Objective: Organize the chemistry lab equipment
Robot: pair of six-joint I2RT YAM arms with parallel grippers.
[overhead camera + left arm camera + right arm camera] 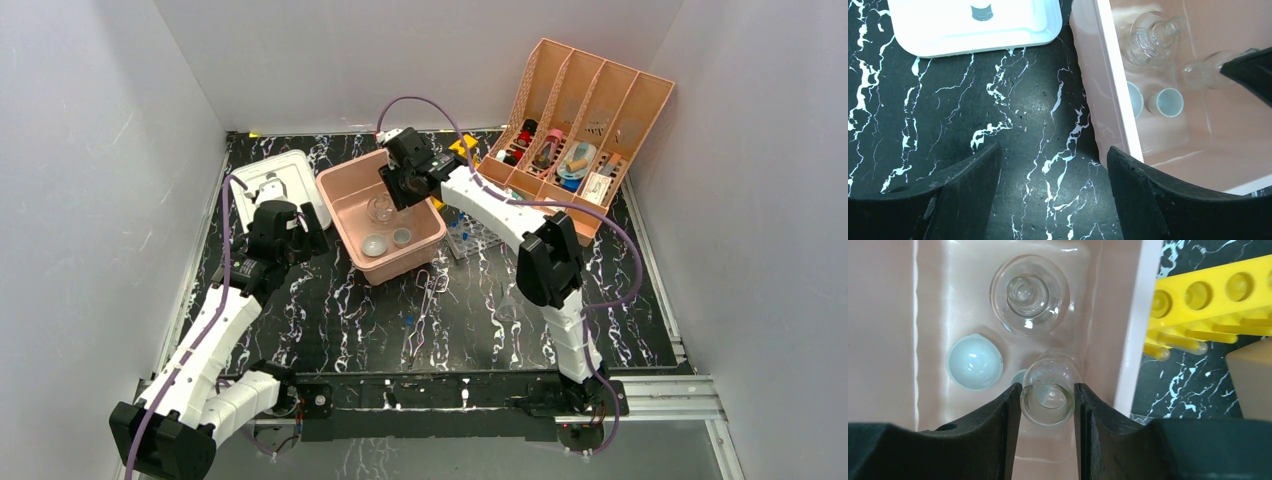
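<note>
My right gripper (1047, 395) hangs over the pink tub (340, 222) and is shut on a small clear glass beaker (1048, 399), gripped by its sides, mouth toward the camera. Below it in the tub stand a round glass flask (1029, 295) and a white round dish (973, 362). A second dish (1019, 376) is partly hidden behind the beaker. The left wrist view shows the same flask (1153, 35) and both dishes (1168, 102). My left gripper (1053, 150) stands open and empty above the black table, just left of the tub's wall (1115, 85). Thin wire tongs (425, 305) lie on the table in front of the tub.
A white tray (275, 180) lies at the back left, close to the left gripper. A yellow test tube rack (1208, 305) stands right of the tub, with another rack (470, 235) beside it. The peach four-slot organizer (580, 110) leans at the back right.
</note>
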